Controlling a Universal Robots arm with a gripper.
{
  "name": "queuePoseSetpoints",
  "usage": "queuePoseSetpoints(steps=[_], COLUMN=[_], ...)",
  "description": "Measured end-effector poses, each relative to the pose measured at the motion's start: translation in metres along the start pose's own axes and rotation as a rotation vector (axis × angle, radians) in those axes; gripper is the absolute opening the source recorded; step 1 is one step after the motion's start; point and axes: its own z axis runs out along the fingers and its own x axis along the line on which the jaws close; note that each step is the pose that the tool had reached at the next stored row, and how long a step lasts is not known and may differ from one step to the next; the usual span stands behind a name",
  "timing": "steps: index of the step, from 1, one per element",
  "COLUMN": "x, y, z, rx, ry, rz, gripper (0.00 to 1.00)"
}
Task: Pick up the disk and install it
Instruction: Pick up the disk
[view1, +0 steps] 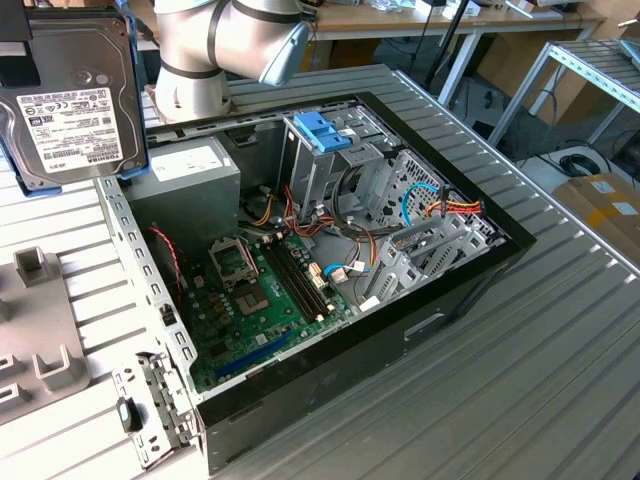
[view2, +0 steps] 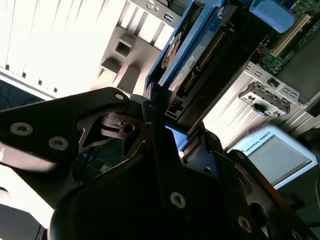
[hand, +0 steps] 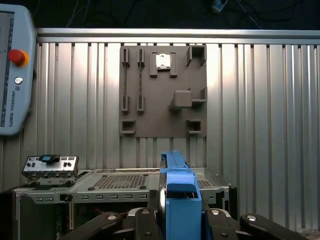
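Ribbed metal table (view1: 520, 380), perhaps wooden benches (view1: 400, 18) beyond

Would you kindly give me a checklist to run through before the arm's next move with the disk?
1. Grip on the disk: ok, the gripper is shut on its blue-framed edge in both wrist views.
2. Disk off the table: ok, held up at the exterior view's left.
3. Computer case open: ok, the motherboard is exposed.
4. Free slot in the drive cage under the blue handle: cannot tell.
5. Coloured cables beside the cage: not ok, they hang loose close to it.
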Motion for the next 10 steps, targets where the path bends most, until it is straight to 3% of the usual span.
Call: queuePoseSetpoints(steps=[10], x=[0.0], y=[-0.005], z=[0.0001], rx=[0.0001], ry=[0.0001], rz=[0.0], gripper=[0.37])
